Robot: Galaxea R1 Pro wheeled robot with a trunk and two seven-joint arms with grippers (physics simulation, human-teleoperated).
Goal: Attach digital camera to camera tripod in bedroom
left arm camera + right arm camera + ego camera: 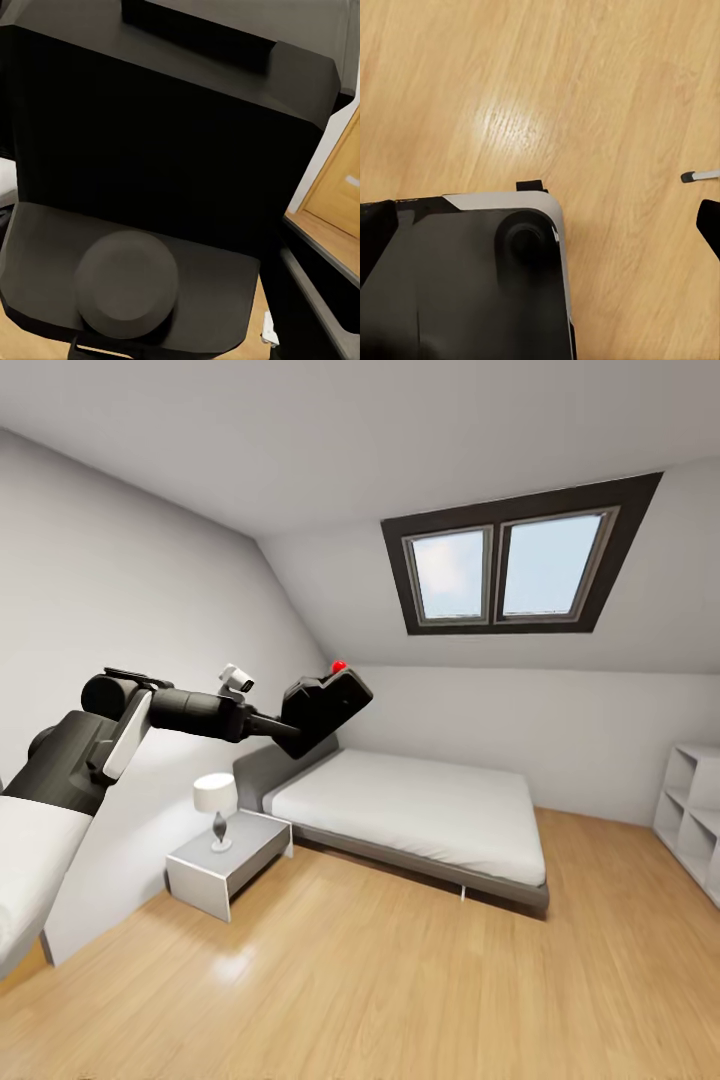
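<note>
The digital camera (325, 710), matte black with a red round button on top, is held up in the air in front of the bed's headboard. My left gripper (292, 736) is shut on it at its lower left. In the left wrist view the digital camera (165, 142) looms very close, with its stubby lens (126, 289) facing the view. A thin silver-white rod with a black tip (697, 176) lies low over the wood floor; it looks like a leg end of the camera tripod. My right gripper (544, 232) hangs open over the floor, its dark fingertips (709, 225) far apart.
A grey bed (420, 810) stands against the far wall under a sloped skylight (515, 565). A white and grey nightstand (225, 865) with a white lamp (216, 805) sits to its left. White shelving (695, 810) is at the right. My own base (465, 277) shows below the right wrist.
</note>
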